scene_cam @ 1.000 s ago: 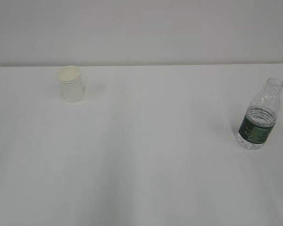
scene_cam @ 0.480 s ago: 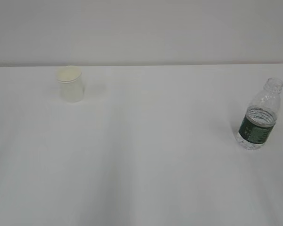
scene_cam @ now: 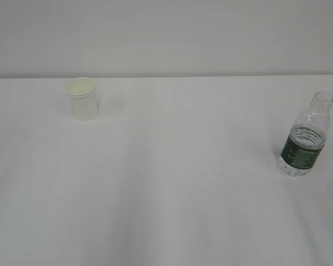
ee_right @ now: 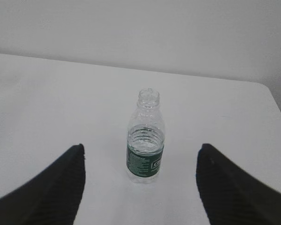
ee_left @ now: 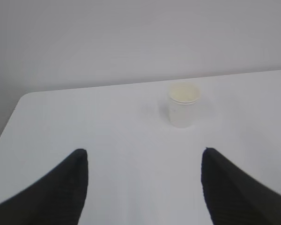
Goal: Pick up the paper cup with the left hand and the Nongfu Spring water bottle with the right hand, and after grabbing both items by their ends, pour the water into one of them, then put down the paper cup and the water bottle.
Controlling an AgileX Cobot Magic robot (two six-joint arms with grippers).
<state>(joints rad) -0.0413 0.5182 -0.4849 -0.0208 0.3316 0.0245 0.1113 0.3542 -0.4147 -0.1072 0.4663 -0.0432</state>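
The left hand (ee_left: pixel 143 187) is held spread wide, nothing between its jaws, above the desk (scene_cam: pixel 172 183); the cup (ee_left: pixel 183 104) is seen upright ahead of it, well apart, near the desk's far edge toward the left corner. The right hand (ee_right: pixel 140 187) is likewise spread and empty, and the bottle (ee_right: pixel 146 143) stands upright ahead of it, uncapped, near the right edge.
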